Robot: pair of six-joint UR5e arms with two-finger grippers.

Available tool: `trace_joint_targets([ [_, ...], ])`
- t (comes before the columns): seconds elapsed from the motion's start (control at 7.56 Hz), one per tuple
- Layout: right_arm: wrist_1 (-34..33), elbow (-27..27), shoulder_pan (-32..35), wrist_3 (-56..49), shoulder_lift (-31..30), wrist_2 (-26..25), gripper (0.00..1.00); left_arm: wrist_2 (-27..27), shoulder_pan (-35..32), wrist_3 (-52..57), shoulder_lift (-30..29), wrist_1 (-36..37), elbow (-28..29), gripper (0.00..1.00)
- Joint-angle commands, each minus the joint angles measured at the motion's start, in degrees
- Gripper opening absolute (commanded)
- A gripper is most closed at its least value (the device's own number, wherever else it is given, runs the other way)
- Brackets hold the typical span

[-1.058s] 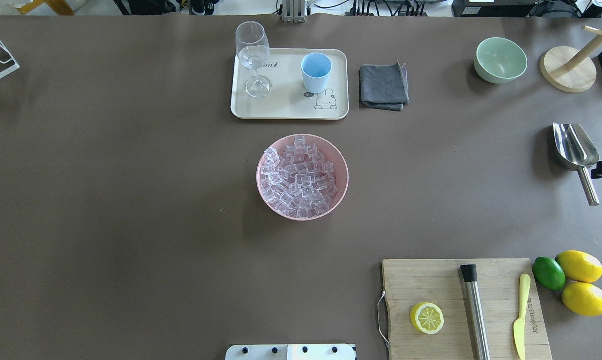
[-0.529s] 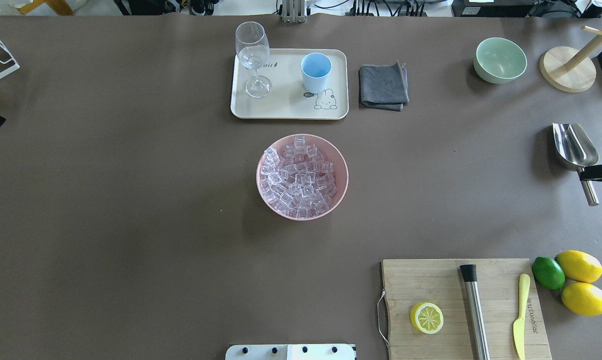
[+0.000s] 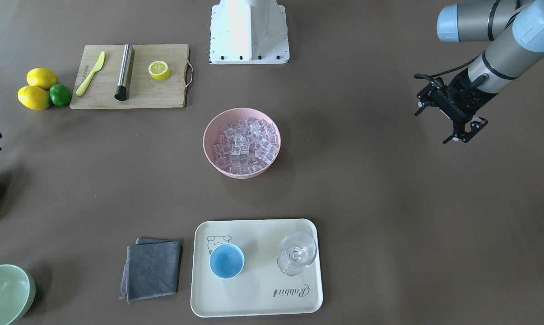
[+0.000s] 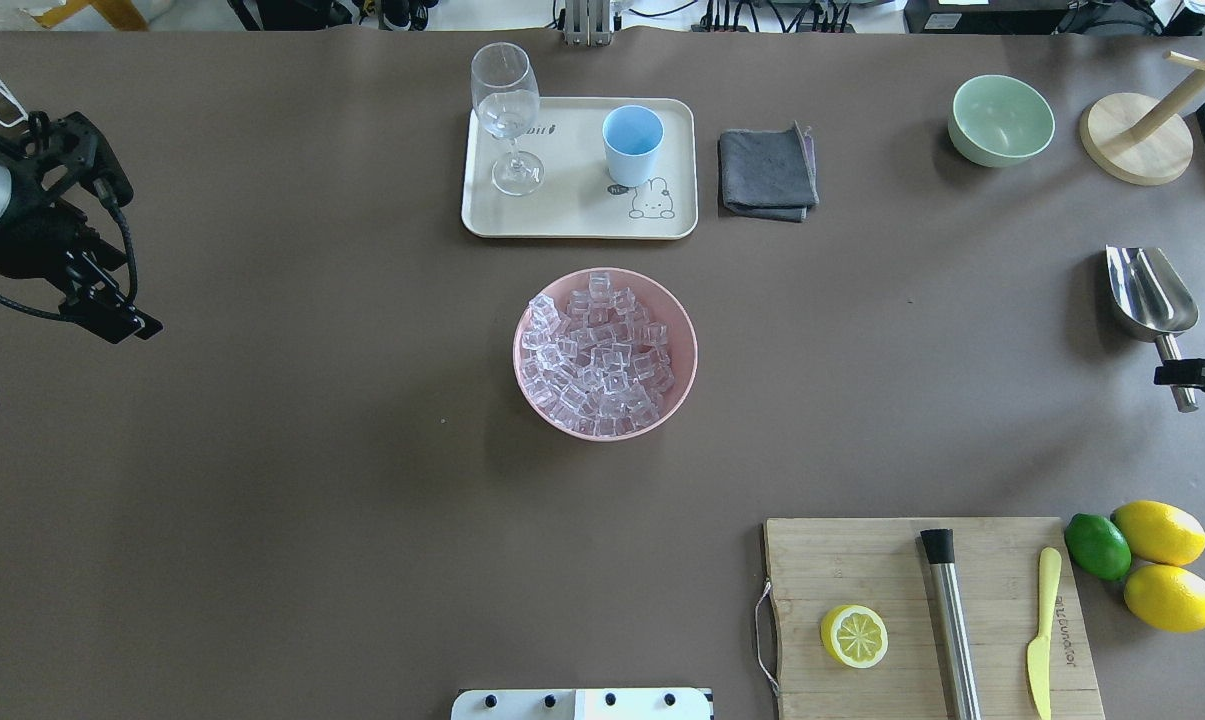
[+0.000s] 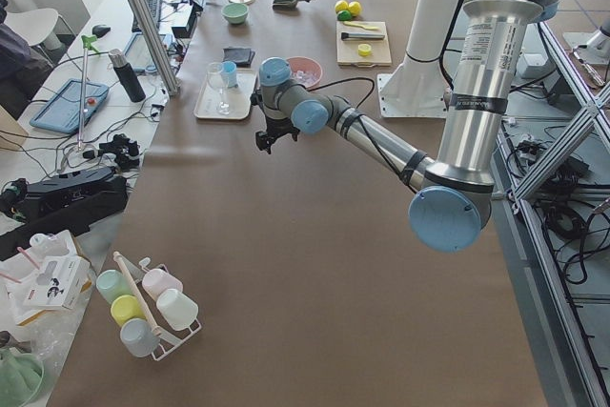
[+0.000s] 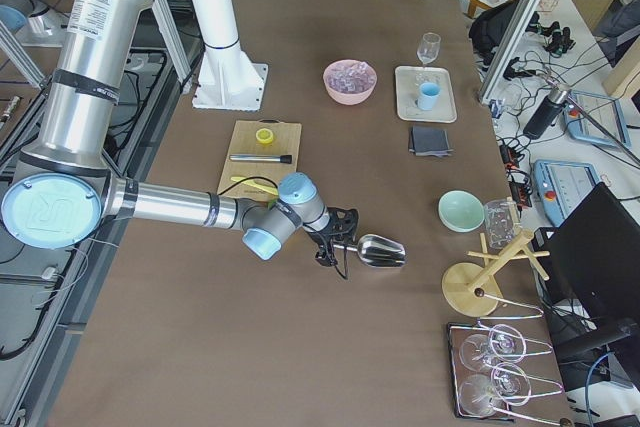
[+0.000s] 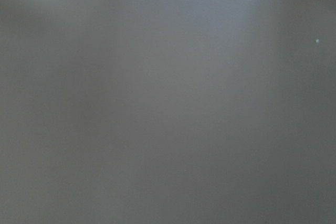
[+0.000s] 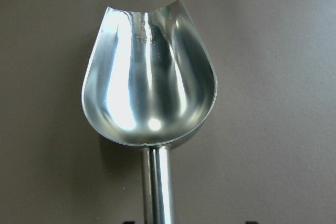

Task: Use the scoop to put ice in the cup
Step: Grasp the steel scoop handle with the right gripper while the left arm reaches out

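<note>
**Both sets of jaws apart, nothing gripped**

The right pincer point(image 4: 1179, 376) is straddling the handle of the scoop point(image 4: 1149, 292) at 3 o'clock. An off-centre squeeze could roll it. The ice point(image 4: 602, 350) is sitting in the pink bowl point(image 4: 524, 390), bare bench point(image 4: 312, 450) all round, the cup point(image 4: 632, 145) at its 12 o'clock beside a tippable glass point(image 4: 507, 110). The left pincer point(image 3: 431, 127) is hanging open at 9 o'clock.

The scoop point(image 8: 149, 93) in front of me is polished metal, mirror-bright, its handle just as shiny. My table point(image 4: 262, 480) wears a smooth, matt brown covering. The ice point(image 4: 597, 350) is clear and glassy in a matt pink bowl point(image 4: 680, 318). The cup point(image 4: 632, 145) looks like smooth light-blue plastic, the tray point(image 4: 572, 190) matt cream, the wine glass point(image 4: 505, 100) clear glass, the folded cloth point(image 4: 765, 172) grey and napped, the cutting board point(image 4: 842, 560) grained wood, the cylinder point(image 4: 955, 640) on it brushed steel
</note>
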Motion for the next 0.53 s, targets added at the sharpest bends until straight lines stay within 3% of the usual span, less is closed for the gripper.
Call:
trace_joint_targets([
  [0.0,0.3,0.0,-1.4,1.2,0.5,-0.3,0.72,1.2,4.8,13.2,-0.1,-4.3,1.3,0.99],
  [0.26,0.3,-0.1,-1.8,1.2,0.4,-0.3,0.53,0.9,8.5,14.8,0.1,-22.5,6.5,0.99],
  [0.4,0.4,0.0,-1.9,1.2,0.1,0.0,0.37,1.0,11.1,14.8,-0.4,-24.4,7.4,0.99],
])
